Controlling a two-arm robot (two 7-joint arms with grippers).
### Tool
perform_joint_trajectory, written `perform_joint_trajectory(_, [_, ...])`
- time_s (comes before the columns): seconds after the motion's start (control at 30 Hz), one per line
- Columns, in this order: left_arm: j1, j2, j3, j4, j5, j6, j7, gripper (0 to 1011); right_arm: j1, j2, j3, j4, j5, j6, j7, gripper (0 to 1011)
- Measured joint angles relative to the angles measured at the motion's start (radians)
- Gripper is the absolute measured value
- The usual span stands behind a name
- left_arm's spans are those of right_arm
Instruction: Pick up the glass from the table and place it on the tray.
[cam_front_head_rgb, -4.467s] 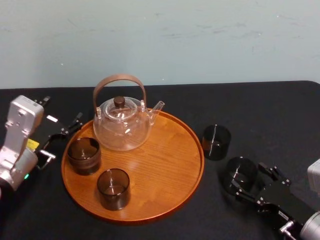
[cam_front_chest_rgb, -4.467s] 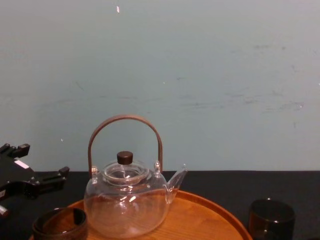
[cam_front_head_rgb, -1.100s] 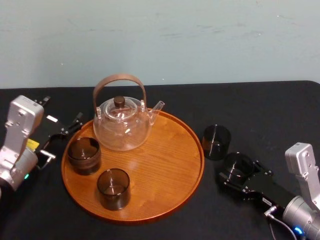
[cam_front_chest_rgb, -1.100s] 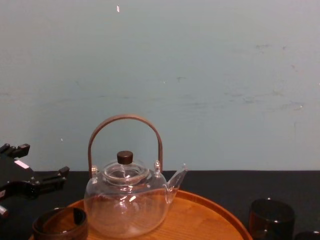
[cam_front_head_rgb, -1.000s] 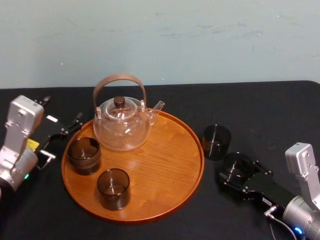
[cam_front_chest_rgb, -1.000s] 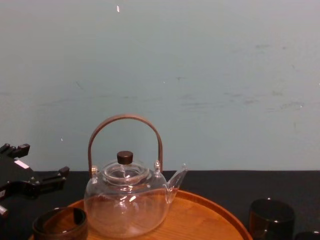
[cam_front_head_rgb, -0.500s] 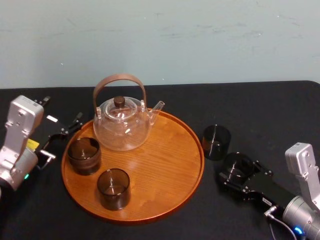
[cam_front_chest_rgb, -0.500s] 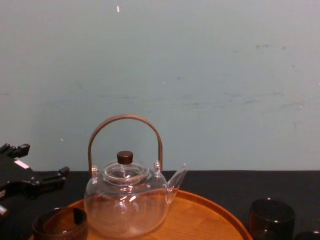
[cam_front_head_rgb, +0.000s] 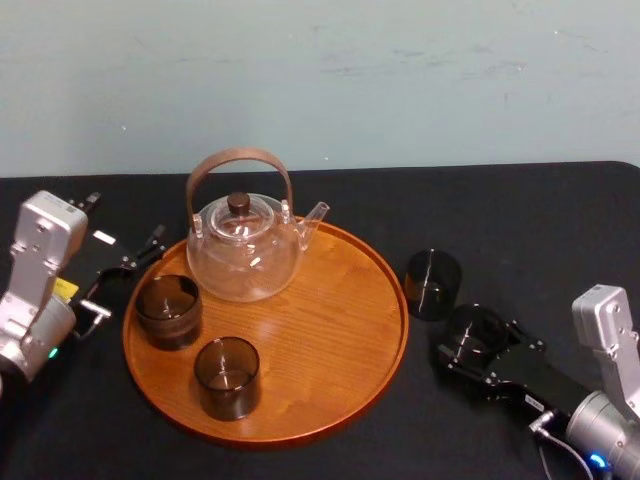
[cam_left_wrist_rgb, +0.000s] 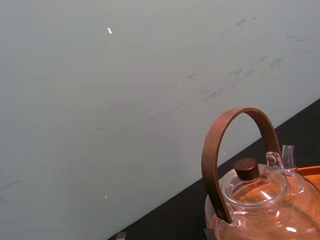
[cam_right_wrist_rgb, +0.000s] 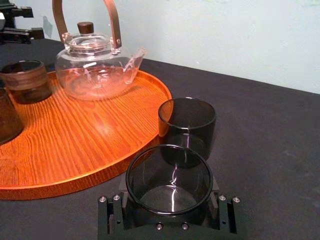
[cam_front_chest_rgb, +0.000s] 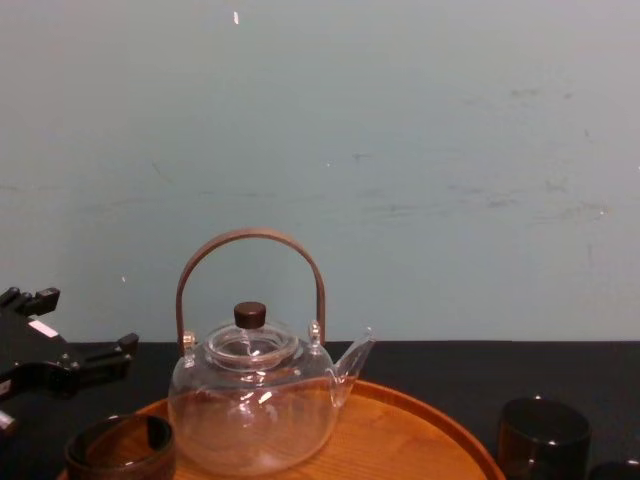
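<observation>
— Where is our glass (cam_right_wrist_rgb: 169, 176)?
— Upright on the black table (cam_front_head_rgb: 560, 220), just right of the tray (cam_front_head_rgb: 340, 330). Our right gripper (cam_front_head_rgb: 480, 342) clasps it low on both sides, leaving the rim free.
— And the second glass (cam_front_head_rgb: 432, 284)?
— Just beyond ours, apart. We'd lift straight up to avoid clipping it.
— Room on the tray?
— Its near right part is bare; the teapot (cam_front_head_rgb: 243, 250) and two dark tumblers (cam_front_head_rgb: 227, 375) crowd the left. Our left gripper (cam_front_head_rgb: 125, 275), spread open, waits there.

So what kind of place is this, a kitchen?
Probably a robot test room, not a kitchen: a left gripper and right gripper flank a tray with a teapot, on a plain black table before a bare wall.
</observation>
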Motion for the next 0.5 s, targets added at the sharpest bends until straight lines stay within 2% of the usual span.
perform_joint_trajectory(0.5, [0.000, 0.000, 0.000, 0.000, 0.000, 0.000, 0.000, 1001, -0.020, 0.033, -0.019, -0.106, 0.010, -0.013, 0.023, 905])
